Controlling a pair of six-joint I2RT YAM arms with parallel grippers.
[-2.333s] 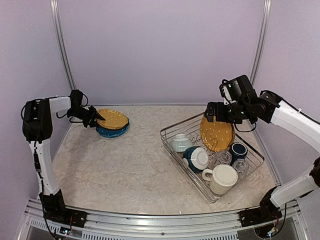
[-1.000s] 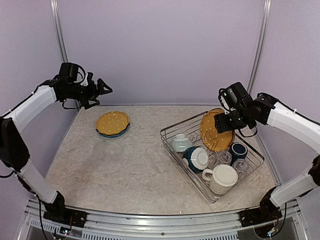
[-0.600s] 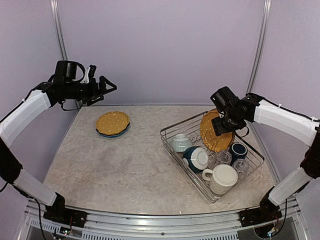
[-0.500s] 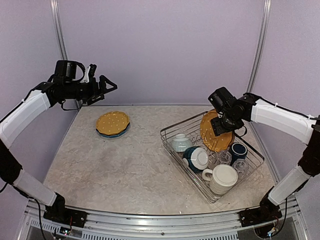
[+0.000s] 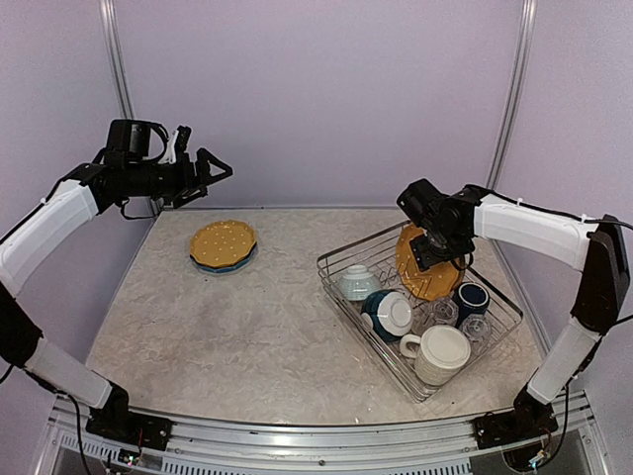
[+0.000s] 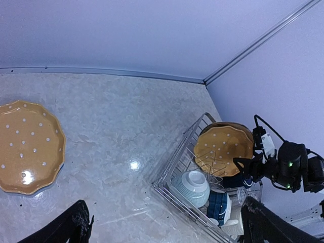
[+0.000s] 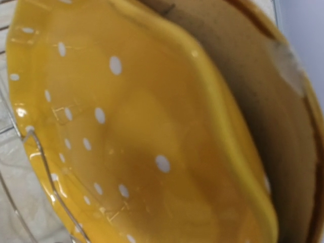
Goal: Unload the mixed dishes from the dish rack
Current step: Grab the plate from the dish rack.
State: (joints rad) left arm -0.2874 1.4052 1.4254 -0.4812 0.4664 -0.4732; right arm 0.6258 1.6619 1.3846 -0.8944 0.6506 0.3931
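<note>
Right gripper [image 5: 427,249] sits at the upright orange plate [image 5: 436,275] at the dish rack's [image 5: 346,300] far end, finger state not visible; seemingly 2 plates nest there, so a pinch could drag both; left gripper [image 5: 210,170] hangs spread, empty.

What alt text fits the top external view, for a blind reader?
The right claw is at an upright orange plate in the wire rack, which also holds bowls, mugs and glasses. The left claw hangs open, apart from two stacked plates on the table.

Silver dish rack [image 5: 343,299] holds an upright orange dotted plate [image 5: 436,278], pale bowl [image 5: 358,283] and cream mug [image 5: 442,354]
</note>
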